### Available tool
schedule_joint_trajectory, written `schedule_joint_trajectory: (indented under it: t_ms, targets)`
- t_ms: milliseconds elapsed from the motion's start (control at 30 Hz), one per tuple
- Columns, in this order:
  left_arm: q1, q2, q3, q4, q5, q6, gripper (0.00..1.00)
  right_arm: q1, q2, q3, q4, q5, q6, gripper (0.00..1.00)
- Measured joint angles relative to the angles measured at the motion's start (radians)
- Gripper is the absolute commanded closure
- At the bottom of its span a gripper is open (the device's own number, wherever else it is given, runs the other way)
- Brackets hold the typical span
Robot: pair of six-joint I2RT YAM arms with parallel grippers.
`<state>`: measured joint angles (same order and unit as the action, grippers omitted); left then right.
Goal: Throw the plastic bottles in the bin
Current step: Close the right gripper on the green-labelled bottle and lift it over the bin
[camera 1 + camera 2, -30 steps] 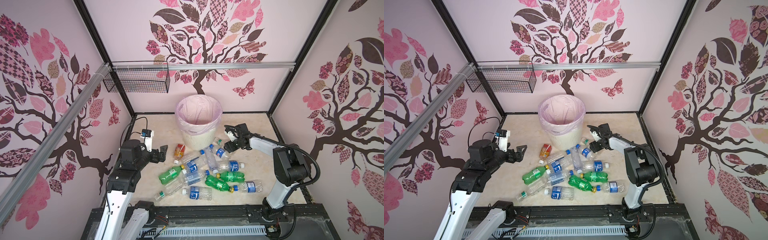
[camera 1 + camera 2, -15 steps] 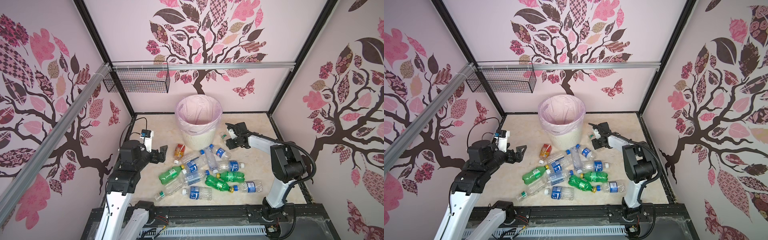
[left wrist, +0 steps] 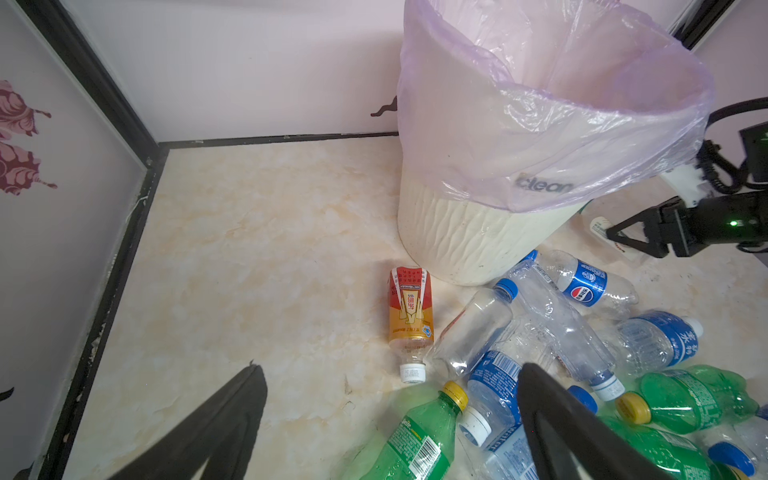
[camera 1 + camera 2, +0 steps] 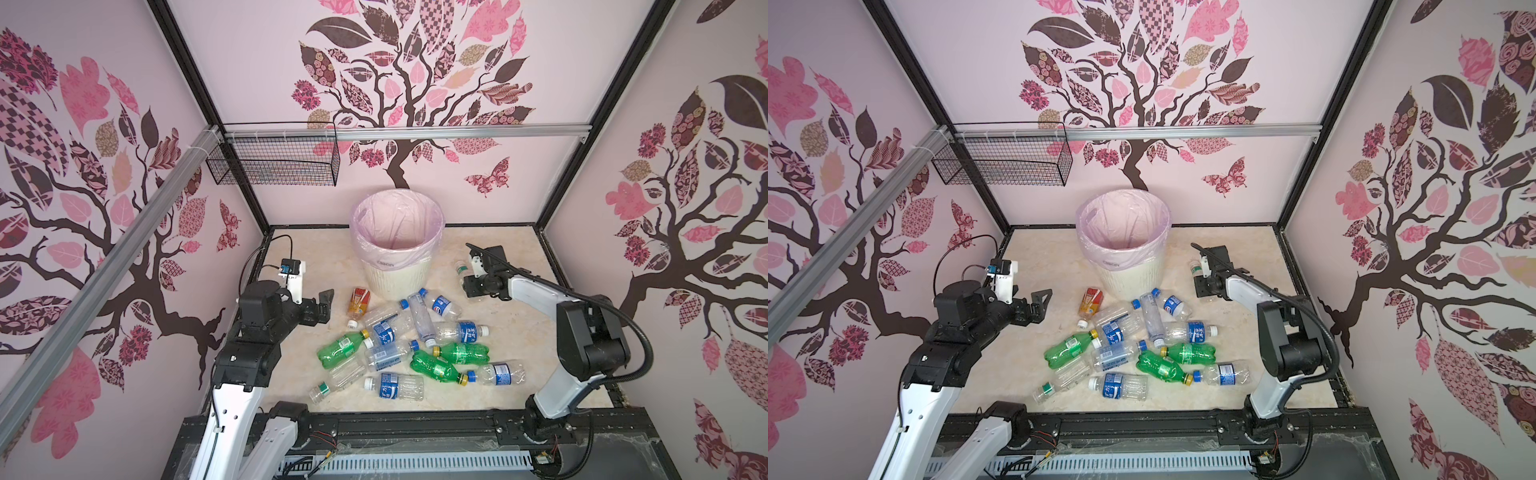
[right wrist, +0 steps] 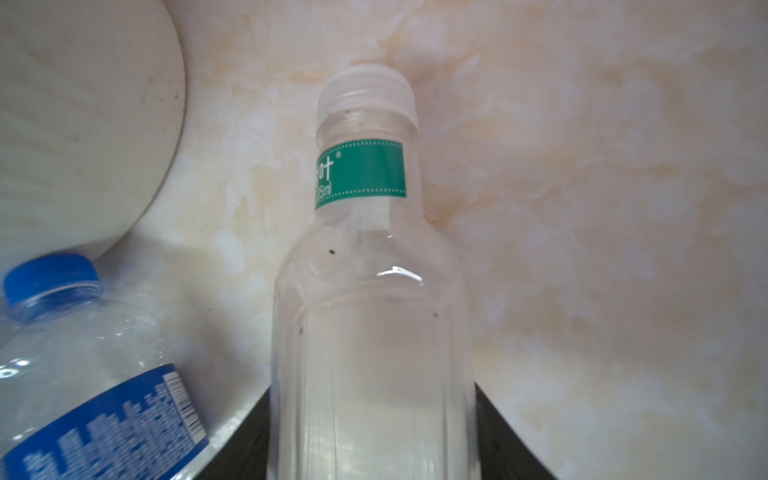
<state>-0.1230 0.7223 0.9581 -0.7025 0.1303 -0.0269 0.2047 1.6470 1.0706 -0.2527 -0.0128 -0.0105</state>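
Lifting the green-labelled bottle (image 5: 370, 291) looked like the step in hand. The right claw (image 4: 471, 286) was low over the bench (image 4: 316, 257) just to the right of the bin (image 4: 395, 274), toward the far edge. In the right wrist view its two dark fingers (image 5: 249, 440) sat flush against both sides of the clear body, so the claw appeared closed on the bottle. The bottle lay on its side with its pale cap pointing away from the claw, and it was moving with the claw, just starting to rise off the bench.

To do this well, the grip should be confirmed before any further rise, since a thin clear wall can squash or slide out of the fingers. The lift ought to go straight up first. The ribbed bin wall stood close on one side, and a blue-capped bottle (image 5: 83, 374) lay just beside the held one and could be dragged along. The bin was far taller than the bottle, so the claw would need to clear the rim and its loose pink liner fully before moving across. Release would be safest over the middle of the mouth.

The left claw (image 4: 326, 305) hung wide open and empty near the orange-labelled bottle (image 4: 359, 300), at the left side of the pile (image 4: 415, 345), which lay in the middle of the bench, nearer than the bin. It was well apart from the right arm's likely path.
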Motion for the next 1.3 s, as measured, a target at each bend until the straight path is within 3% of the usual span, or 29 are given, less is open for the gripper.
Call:
schedule_joint_trajectory:
  t_ms: [333,567,700,867,1000,1133,1300]
  targets:
    - [0.001,0.009,-0.027,0.044,-0.032,-0.046,0.02,0.0,-0.471,-0.002,-0.023,0.004,0.083,0.62]
    - [0.008,-0.008,-0.052,0.066,-0.026,-0.056,0.02,0.0,-0.838,-0.124,0.047,-0.192,0.097,0.63]
    - [0.012,-0.024,-0.063,0.065,-0.02,-0.06,0.02,0.0,-0.903,-0.129,0.078,-0.284,0.115,0.63]
    - [0.012,-0.047,-0.066,0.06,-0.011,-0.061,0.02,0.009,-0.8,-0.066,0.147,-0.399,0.17,0.63]
    - [0.014,-0.059,-0.066,0.049,-0.006,-0.061,0.02,0.105,-0.51,0.207,0.182,-0.414,0.176,0.43]
    - [0.018,-0.064,-0.066,0.039,0.0,-0.065,0.02,0.168,-0.178,0.546,0.119,-0.465,0.171,0.13]
    - [0.019,-0.052,-0.066,0.029,0.007,-0.075,0.02,0.171,-0.126,0.541,0.015,-0.444,0.134,0.01]
